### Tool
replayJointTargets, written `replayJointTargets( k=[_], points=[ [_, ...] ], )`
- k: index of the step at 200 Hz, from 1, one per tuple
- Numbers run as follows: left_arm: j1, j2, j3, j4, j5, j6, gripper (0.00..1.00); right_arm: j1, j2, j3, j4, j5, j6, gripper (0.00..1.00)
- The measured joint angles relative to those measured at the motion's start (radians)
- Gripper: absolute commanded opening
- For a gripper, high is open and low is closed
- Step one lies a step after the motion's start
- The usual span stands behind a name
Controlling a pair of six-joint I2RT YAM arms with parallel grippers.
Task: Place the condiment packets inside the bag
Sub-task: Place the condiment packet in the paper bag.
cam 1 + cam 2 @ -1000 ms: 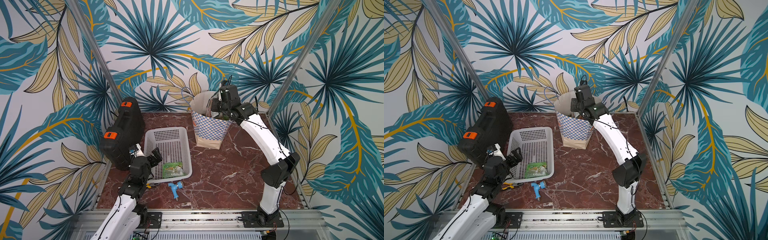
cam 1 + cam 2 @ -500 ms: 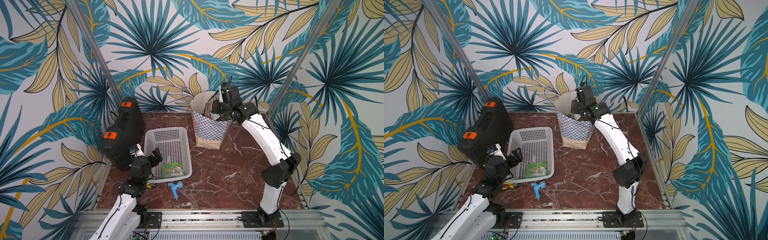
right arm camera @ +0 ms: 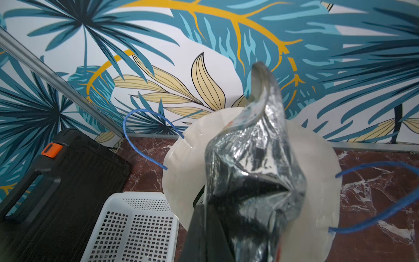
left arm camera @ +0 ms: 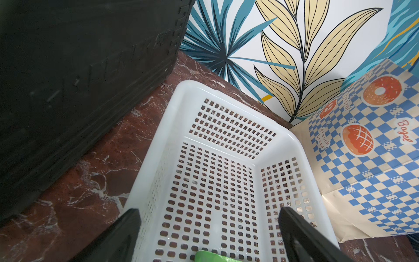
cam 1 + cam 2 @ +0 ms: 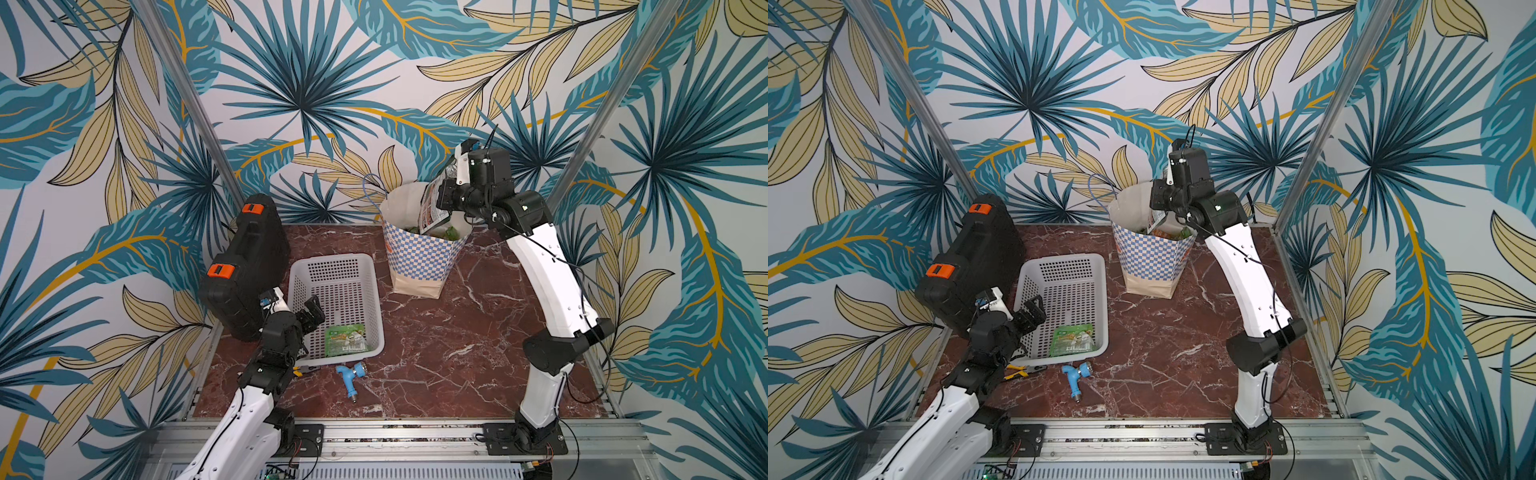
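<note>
The right fingers point(image 3: 199, 233) clench a silver packet point(image 3: 254, 172) by its edge; it looks light, limp and slick (crumpling already) and dangles below them over the bag point(image 5: 419, 257). The left fingers point(image 4: 122, 238) gape empty, with the green packet point(image 5: 345, 340) just beyond them in the basket point(image 5: 332, 259).

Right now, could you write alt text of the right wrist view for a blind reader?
The shut right gripper holds a crumpled silver packet at the open mouth of the cream-white bag. A white perforated basket and a black case stand beside the bag.
</note>
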Motion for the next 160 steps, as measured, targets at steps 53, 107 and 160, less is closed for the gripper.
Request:
replayJointTargets(
  k=[53, 107, 160],
  points=[
    [0.000, 0.006, 0.000, 0.004, 0.000, 0.000, 1.00, -0.061, 0.157, 0.008, -0.092, -0.167, 0.031, 0.00],
    [0.000, 0.008, 0.000, 0.005, 0.000, 0.000, 1.00, -0.112, 0.187, 0.008, -0.092, -0.211, 0.048, 0.00],
    [0.000, 0.008, 0.000, 0.005, 0.005, 0.001, 1.00, -0.110, 0.196, 0.006, -0.095, -0.179, 0.037, 0.42]
  ],
)
